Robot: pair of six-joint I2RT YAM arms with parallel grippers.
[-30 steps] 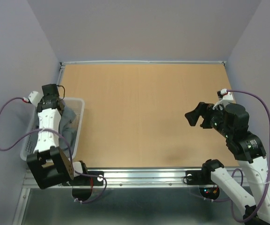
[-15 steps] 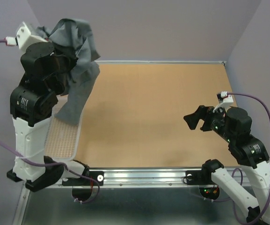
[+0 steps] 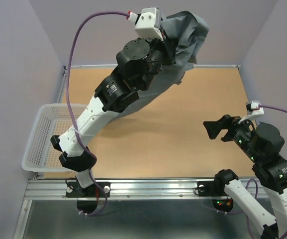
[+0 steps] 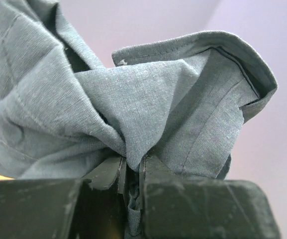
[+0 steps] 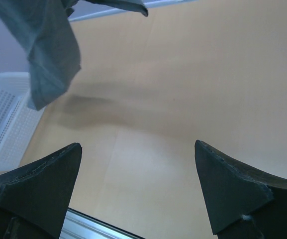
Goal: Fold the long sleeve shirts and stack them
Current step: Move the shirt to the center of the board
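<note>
The left gripper (image 4: 132, 167) is pinching a bunched fold of the grey shirt (image 3: 185, 32) and holding it high above the far part of the counter (image 3: 183, 129). The cloth is hanging down beneath the raised arm, apart from the white basket (image 3: 36, 149) at the counter's left edge. The right gripper (image 3: 219, 130) is hovering over the right side with its jaws spread wide, grasping nothing.

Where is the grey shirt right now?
In the overhead view the grey shirt hangs bunched in the left gripper, high over the far side of the table, up and away from the white basket at the table's left edge.
</note>
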